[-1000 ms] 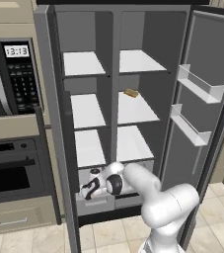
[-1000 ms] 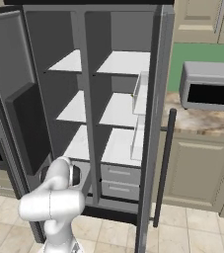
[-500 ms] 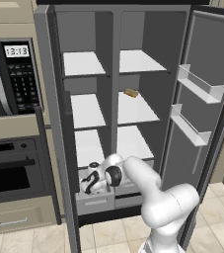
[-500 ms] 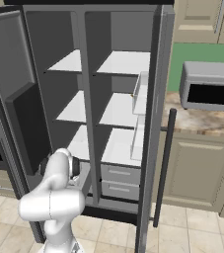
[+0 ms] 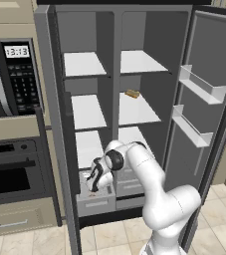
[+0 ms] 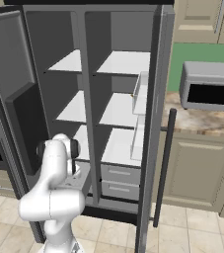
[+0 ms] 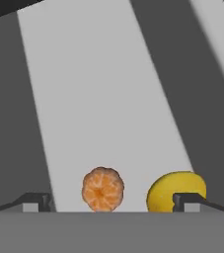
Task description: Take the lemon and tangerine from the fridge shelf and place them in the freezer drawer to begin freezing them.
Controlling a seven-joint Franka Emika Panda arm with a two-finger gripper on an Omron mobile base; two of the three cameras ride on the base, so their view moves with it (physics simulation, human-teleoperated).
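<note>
Down at the freezer drawer, pulled out under the left shelves, the hand now hangs higher above the box than a second ago, fingers spread and holding nothing. Both the tangerine and the lemon lie side by side, apart, on the drawer floor near its front edge. Judgement: both fruits delivered; closing the drawer may remain. Legible writing: the microwave clock reads 13:13.

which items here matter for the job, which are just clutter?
Job:
- tangerine, in the drawer
- lemon, beside it
- freezer drawer, pulled open
- end effector, above the drawer, open

Lying about:
- tan food item on a fridge shelf
- microwave on the counter
</note>
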